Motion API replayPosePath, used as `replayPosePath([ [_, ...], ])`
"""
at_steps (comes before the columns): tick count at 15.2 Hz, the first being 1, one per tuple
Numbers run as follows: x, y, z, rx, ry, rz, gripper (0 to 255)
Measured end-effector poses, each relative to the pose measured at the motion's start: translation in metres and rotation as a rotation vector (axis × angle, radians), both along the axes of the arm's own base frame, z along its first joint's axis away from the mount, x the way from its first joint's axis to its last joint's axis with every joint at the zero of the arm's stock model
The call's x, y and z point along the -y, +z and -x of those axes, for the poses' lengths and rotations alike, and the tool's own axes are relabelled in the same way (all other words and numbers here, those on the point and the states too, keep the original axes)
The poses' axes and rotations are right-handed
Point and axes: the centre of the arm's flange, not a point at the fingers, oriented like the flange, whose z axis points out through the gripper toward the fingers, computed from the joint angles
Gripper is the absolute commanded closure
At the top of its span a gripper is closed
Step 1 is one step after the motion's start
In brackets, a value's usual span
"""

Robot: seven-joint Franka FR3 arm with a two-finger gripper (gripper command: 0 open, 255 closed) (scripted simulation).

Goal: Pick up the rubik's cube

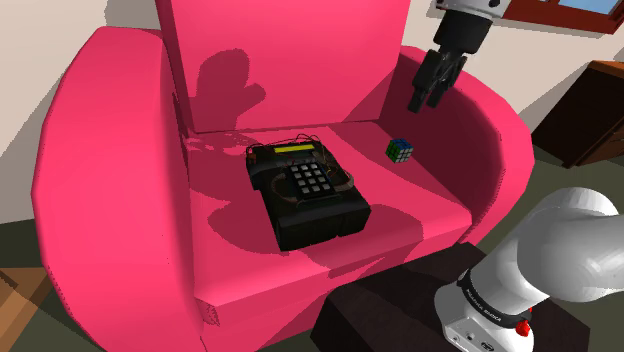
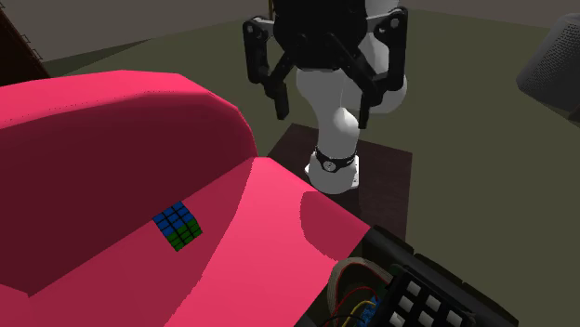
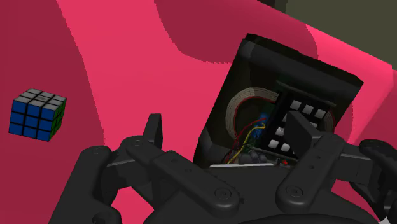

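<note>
Black fingers [image 3: 153,130] of the gripper [image 3: 224,127] sit closest to the lens in the wrist view, spread well apart and clasping nothing; past them lie pink cushion and a black telephone [image 3: 286,83].

Biggest of all is the pink armchair [image 1: 120,180], with a tall back, fat rounded arms and a broad seat. Next comes the white arm [image 1: 570,250], rising from its dark stand [image 1: 380,310] at 5 o'clock in the shoulder view and reaching over the chair's arm towards 1 o'clock. The second exterior view faces it across the chair: the arm [image 2: 339,102] stands at 12 o'clock, and the gripper [image 2: 323,116] hangs in front of it with its jaws wide.

On the middle of the seat lies the telephone [image 1: 305,195], a keypad model with a yellow-green strip at its far end (coloured wires show inside the casing).

Smallest is the rubik's cube [image 1: 400,150], resting on the seat at 2 o'clock from the telephone, near it but apart. Blue and green faces show. The gripper [image 1: 423,100] hangs in the air at 1 o'clock from the cube, clear of it. In the second exterior view the cube [image 2: 177,226] lies at 10 o'clock from the telephone [image 2: 418,288]. In the wrist view the cube [image 3: 38,114] lies outside the gap between the fingers – off to one side, away from the telephone
</note>
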Motion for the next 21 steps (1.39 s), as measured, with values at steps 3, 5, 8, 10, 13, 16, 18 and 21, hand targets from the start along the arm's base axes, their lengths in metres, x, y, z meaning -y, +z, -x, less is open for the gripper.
replayPosePath([
  [3, 0.009, -0.012, -0.006, -0.002, -0.008, 0.005, 0],
  [5, 0.024, -0.027, -0.014, -0.004, -0.021, 0.013, 0],
  [8, 0.047, -0.051, -0.024, -0.007, -0.041, 0.025, 0],
  [10, 0.064, -0.07, -0.032, -0.01, -0.054, 0.034, 0],
  [13, 0.091, -0.095, -0.044, -0.012, -0.074, 0.046, 0],
  [16, 0.119, -0.119, -0.051, -0.015, -0.094, 0.059, 0],
  [18, 0.133, -0.137, -0.063, -0.018, -0.107, 0.068, 0],
  [21, 0.163, -0.164, -0.074, -0.02, -0.127, 0.081, 0],
])
